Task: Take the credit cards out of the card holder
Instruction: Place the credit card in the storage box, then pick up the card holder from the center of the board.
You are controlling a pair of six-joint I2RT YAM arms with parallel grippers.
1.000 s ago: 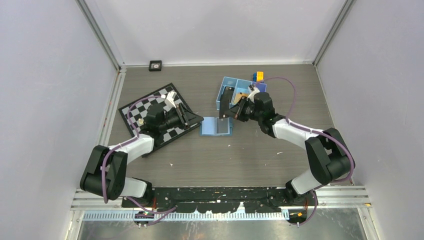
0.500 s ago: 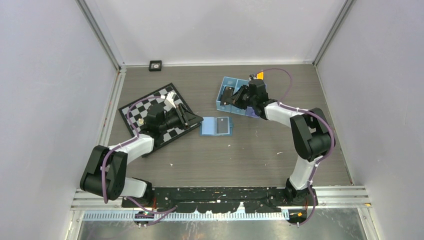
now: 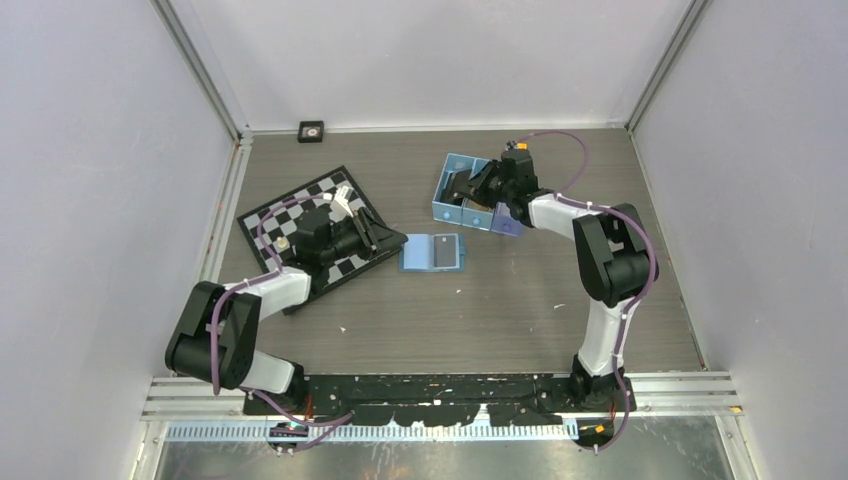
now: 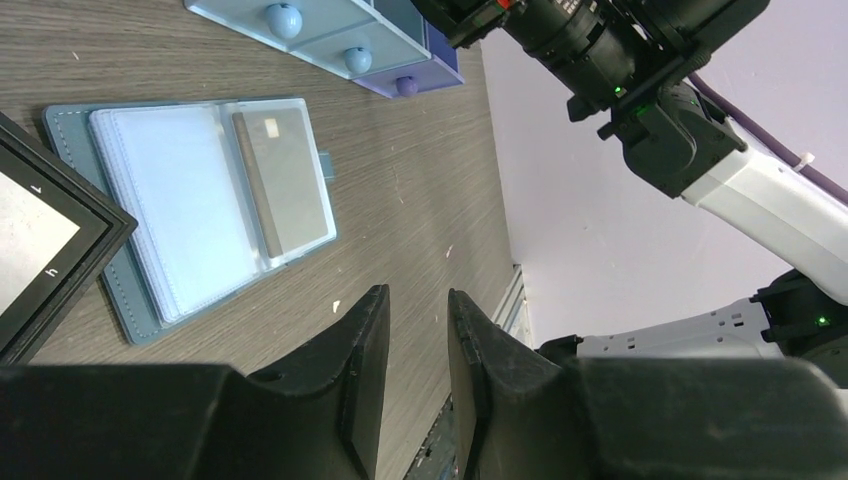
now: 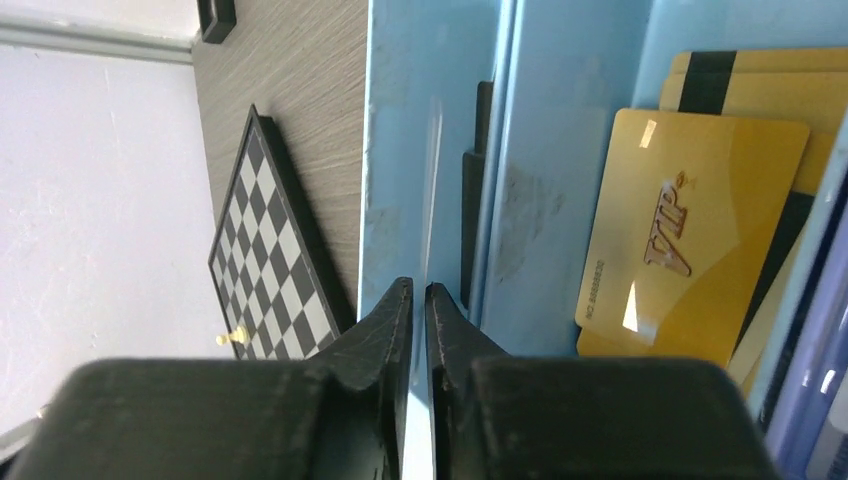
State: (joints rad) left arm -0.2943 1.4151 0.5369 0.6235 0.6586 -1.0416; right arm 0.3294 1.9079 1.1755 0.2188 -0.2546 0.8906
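The card holder [image 3: 420, 254] [image 4: 190, 215] lies open on the table, with a silvery grey card [image 4: 285, 180] in its right clear pocket. My left gripper [image 3: 397, 240] [image 4: 415, 295] hovers just left of it, open, with nothing between the fingers. My right gripper [image 3: 470, 190] [image 5: 418, 285] is over the blue tray [image 3: 447, 211] [image 5: 400, 120], its jaws almost together and holding nothing. A black card [image 3: 458, 187] [image 5: 470, 190] leans in the tray's left compartment. Orange-tan credit cards [image 5: 690, 230] lie in the compartment beside it.
A chessboard [image 3: 300, 225] [image 5: 270, 240] sits under the left arm, with a small pawn [image 5: 232, 338] on it. A purple box [image 3: 508, 225] [image 4: 405, 85] adjoins the tray. A small black square object [image 3: 311, 131] lies at the back wall.
My right gripper carried the black card from beside the card holder back to the blue tray, where the card now rests. The left arm has hardly moved.
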